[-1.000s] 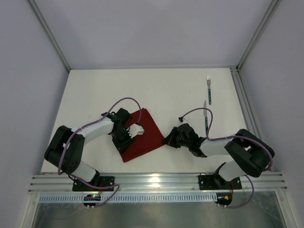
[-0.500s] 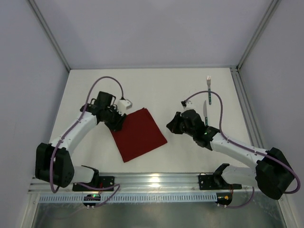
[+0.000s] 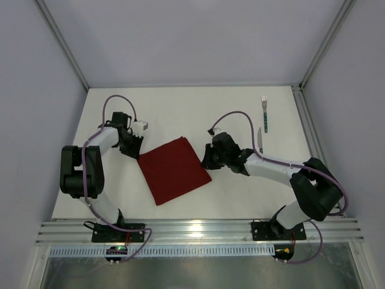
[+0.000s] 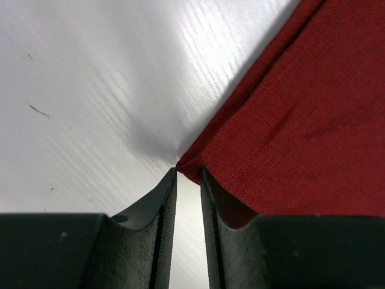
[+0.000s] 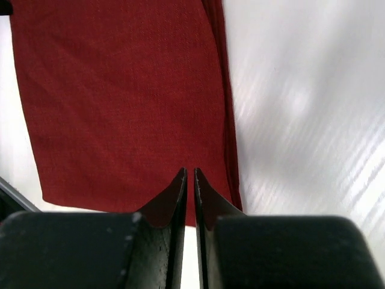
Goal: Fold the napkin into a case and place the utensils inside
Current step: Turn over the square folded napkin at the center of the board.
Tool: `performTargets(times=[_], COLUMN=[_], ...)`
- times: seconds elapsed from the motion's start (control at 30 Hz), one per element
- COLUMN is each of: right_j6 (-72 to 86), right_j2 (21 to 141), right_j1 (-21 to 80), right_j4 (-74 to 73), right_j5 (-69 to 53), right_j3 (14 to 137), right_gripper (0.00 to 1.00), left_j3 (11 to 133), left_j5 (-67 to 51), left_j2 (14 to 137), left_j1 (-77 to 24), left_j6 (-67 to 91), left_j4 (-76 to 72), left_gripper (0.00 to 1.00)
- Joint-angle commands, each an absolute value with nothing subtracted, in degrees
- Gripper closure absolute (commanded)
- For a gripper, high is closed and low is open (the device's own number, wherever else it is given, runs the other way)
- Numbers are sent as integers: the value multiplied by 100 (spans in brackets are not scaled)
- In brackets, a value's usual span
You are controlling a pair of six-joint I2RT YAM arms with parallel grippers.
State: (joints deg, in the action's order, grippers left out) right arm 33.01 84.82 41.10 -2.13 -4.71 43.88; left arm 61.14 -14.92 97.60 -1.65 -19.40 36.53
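Napkin (image 3: 174,170) is seen flat on the table (image 3: 180,108) betw. the two arms, turned diamond-wise. A doubled edge shows in both wrist views, so one fold is judged done and the case not yet made. Fork (image 3: 264,111) and knife (image 3: 259,135) are seen at the far right, well apart from the cloth.

L gripper (image 4: 187,180) is set at the napkin's left corner. Its jaws are only a narrow slit apart with nothing held, and the corner tip sits just ahead of the fingertips. R gripper (image 5: 188,176) is set at the right edge. Its jaws are all but shut and nothing is gripped; contact w/ the cloth cannot be told.

Risks, as judged:
- With so narrow a slit, the corner may be pushed along the table instead of taken in, so the cloth is bunched or the fold undone.
- Only the top layer may be pinched at the doubled edge, so the layers are split on lifting.
- If one side is pulled w/o the other being pinned, the napkin may be dragged askew and a crooked case made.
- R arm's cable (image 3: 234,112) hangs near the knife, which could be knocked by a wide swing.
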Motion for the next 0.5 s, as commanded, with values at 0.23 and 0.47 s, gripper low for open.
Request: performTargets(times=[0.23, 0.47], right_j6=[2224, 2136], right_j2=[10088, 11618], right_j1=[3806, 3516], right_j4=[-878, -1599], right_j5=[-668, -808], right_j3=[7029, 8709], right_gripper=[64, 57], left_j3=[5942, 5871], left_j5=[-1371, -1468], left_j2=[9870, 9870], left_j1=[-149, -149], left_j6=[-1767, -1802], left_j4=[2856, 2865], left_gripper=[76, 75])
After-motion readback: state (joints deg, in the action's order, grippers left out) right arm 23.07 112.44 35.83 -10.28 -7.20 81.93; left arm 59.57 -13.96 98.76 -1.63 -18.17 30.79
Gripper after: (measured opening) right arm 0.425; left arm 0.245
